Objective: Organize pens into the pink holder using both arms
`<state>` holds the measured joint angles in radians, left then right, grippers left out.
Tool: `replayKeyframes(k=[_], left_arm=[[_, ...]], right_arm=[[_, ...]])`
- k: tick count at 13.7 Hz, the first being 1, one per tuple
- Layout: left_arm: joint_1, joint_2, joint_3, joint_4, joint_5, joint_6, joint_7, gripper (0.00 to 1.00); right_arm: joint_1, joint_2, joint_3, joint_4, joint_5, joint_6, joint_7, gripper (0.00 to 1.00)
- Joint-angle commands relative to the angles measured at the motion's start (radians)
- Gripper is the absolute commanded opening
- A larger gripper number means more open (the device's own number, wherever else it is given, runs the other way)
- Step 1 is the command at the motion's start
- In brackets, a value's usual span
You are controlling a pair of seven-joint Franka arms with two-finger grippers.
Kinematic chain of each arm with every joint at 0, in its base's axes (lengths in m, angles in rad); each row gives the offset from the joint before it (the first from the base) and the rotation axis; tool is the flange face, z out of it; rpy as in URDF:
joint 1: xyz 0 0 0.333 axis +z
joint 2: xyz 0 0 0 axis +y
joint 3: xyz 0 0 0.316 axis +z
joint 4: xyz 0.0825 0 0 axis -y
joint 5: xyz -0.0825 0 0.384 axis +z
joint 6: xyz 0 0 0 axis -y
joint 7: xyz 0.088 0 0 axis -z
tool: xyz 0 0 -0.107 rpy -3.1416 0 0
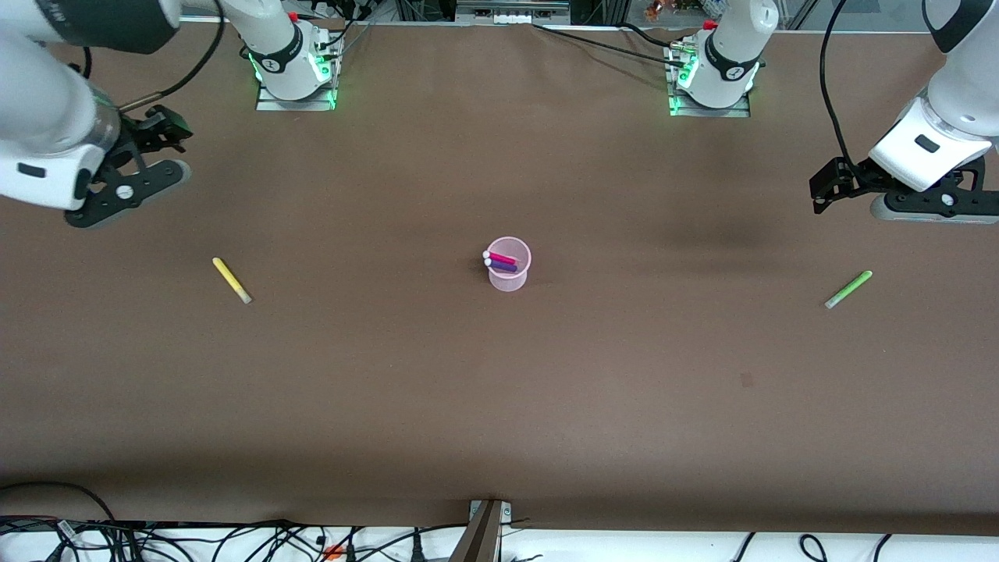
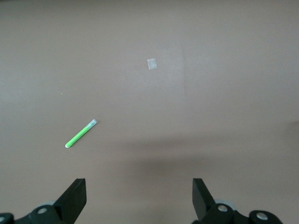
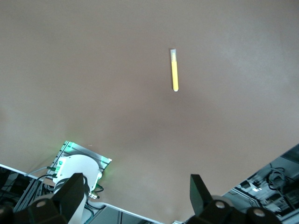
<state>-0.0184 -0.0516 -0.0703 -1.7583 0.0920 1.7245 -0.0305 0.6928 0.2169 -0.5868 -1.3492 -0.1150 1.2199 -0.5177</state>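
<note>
**Above both ends of the surface: end effectors released, two pens in the holder, two loose**

Over the left arm's end of the surface, the left end effector (image 1: 827, 187) hangs in the air with fingers (image 2: 74, 198) spread wide and nothing between them. Left wrist view shows the light green pen (image 2: 81, 134) lying flat on the bare brown surface (image 1: 499, 390) below, well apart from the fingers. A small pale square patch (image 2: 152, 64) sits on the surface near that pen.

Over the right arm's end, the right end effector (image 1: 160, 129) is also up in the air, fingers (image 3: 74, 191) parted, empty. Right wrist view has the yellow pen (image 3: 174, 70) flat on the surface, well clear of the fingers, and the right arm's base (image 3: 74, 172) with green lights at the surface edge.

Front view: light green pen (image 1: 848, 289) lies at the left arm's end, yellow pen (image 1: 232, 280) at the right arm's end, both slanted, both slightly nearer the front camera than the holder. Pink holder (image 1: 509, 265) stands upright mid-surface, between the two loose pens and well apart from each. Magenta pen (image 1: 502, 257) and purple pen (image 1: 501, 266) rest inside it side by side, pale ends leaning on the rim toward the right arm's end.
</note>
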Motion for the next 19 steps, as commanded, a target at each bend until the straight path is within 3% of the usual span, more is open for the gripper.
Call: replayKeyframes(k=[1, 3, 7, 10, 13, 14, 16, 19], left_arm=[[-0.002, 0.009, 0.000, 0.028, -0.018, -0.020, -0.003, 1.00], [-0.002, 0.009, 0.001, 0.028, -0.018, -0.020, -0.003, 1.00], [-0.002, 0.010, 0.001, 0.030, -0.018, -0.020, -0.003, 1.00], [-0.002, 0.010, 0.001, 0.033, -0.018, -0.022, -0.003, 1.00], [-0.002, 0.010, 0.001, 0.033, -0.018, -0.023, -0.003, 1.00], [-0.002, 0.010, 0.001, 0.033, -0.018, -0.026, -0.003, 1.00], [-0.002, 0.010, 0.001, 0.034, -0.018, -0.026, -0.005, 1.00], [-0.002, 0.012, 0.000, 0.036, -0.018, -0.026, -0.005, 1.00]], right_arm=[[0.020, -0.154, -0.024, -0.251, 0.011, 0.159, 0.007, 1.00], [0.020, -0.191, -0.037, -0.329, 0.011, 0.226, 0.019, 1.00], [0.020, -0.231, -0.076, -0.372, 0.015, 0.227, 0.126, 1.00], [0.020, -0.260, -0.076, -0.421, 0.024, 0.254, 0.266, 1.00], [-0.010, -0.252, -0.068, -0.419, 0.024, 0.280, 0.271, 1.00], [-0.050, -0.251, -0.041, -0.412, 0.023, 0.273, 0.257, 1.00], [-0.209, -0.249, 0.071, -0.389, 0.021, 0.263, 0.246, 1.00], [-0.320, -0.206, 0.114, -0.326, 0.021, 0.263, 0.142, 1.00]])
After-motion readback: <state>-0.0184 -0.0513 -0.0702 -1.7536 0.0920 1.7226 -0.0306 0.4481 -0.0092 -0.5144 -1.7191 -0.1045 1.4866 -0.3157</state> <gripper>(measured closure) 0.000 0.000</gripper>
